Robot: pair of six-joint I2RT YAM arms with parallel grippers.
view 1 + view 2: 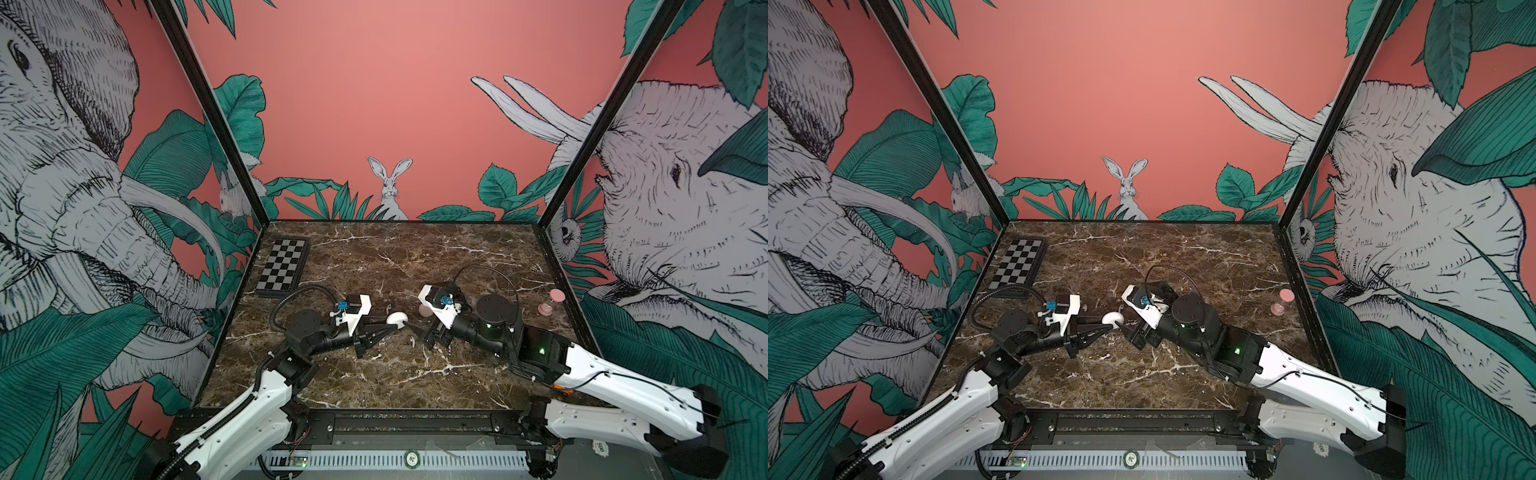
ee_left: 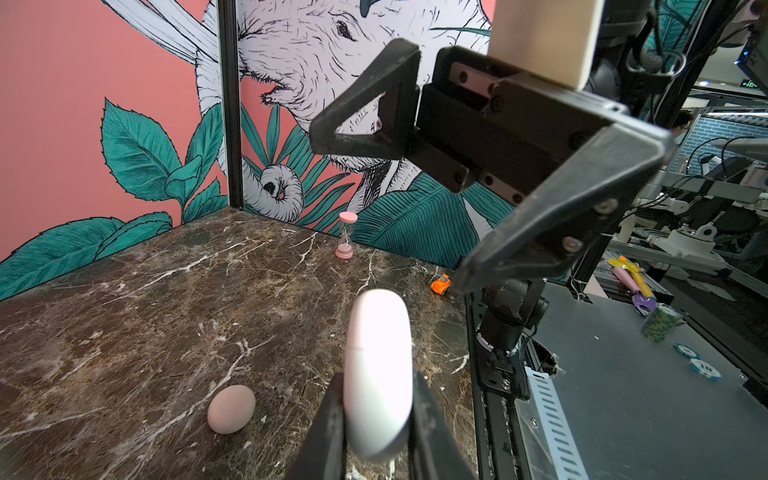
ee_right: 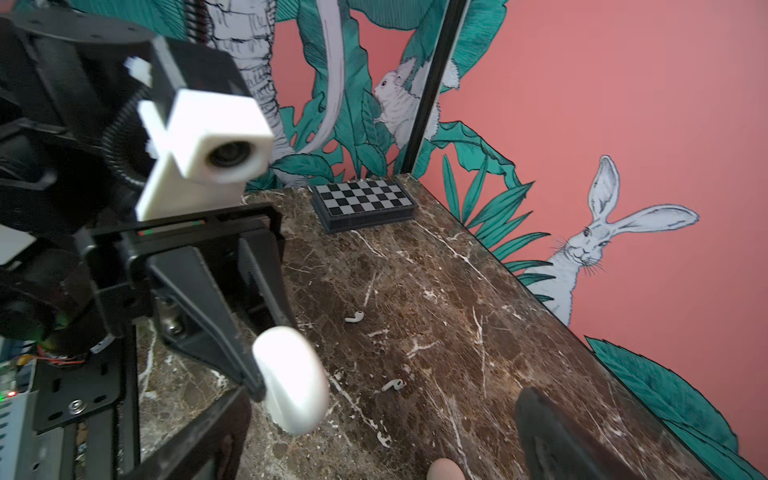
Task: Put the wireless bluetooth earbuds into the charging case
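My left gripper [image 2: 376,388] is shut on the white charging case [image 2: 378,374], held on edge above the marble table [image 1: 374,374] with its lid closed. In both top views the case [image 1: 397,319] [image 1: 1113,319] hangs mid-table. Facing it stands my right gripper [image 1: 417,332] [image 3: 382,399], open with nothing between its fingers [image 3: 552,440], one fingertip close to the case [image 3: 291,380]. Two wireless bluetooth earbuds lie on the marble in the right wrist view: one [image 3: 393,385] just beyond the case, the other [image 3: 354,318] farther off toward the chessboard.
A pink egg-shaped object [image 2: 231,409] [image 1: 424,311] lies behind the right gripper. A pink hourglass [image 1: 550,301] stands by the right wall. A folded chessboard [image 1: 282,268] sits at the back left. An orange toy car [image 2: 440,284] lies near the table's front right.
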